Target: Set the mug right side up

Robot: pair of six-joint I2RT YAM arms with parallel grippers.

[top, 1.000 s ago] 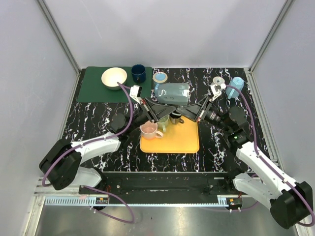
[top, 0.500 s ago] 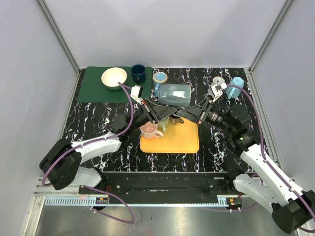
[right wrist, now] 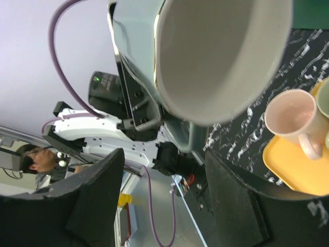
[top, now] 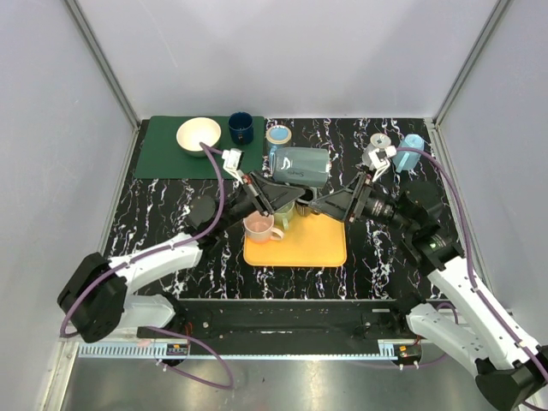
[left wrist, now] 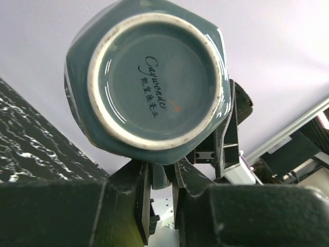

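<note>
Black marbled table (top: 158, 214) carries a yellow tray (top: 317, 248) holding an empty pink cup (top: 259, 225). Above it the teal mug (top: 301, 165) lies on its side in the air, empty, with its handle clamped in the left hand (left wrist: 161, 180). The right hand (right wrist: 164, 164), fingers apart, sits just before the mug's open mouth.
</note>
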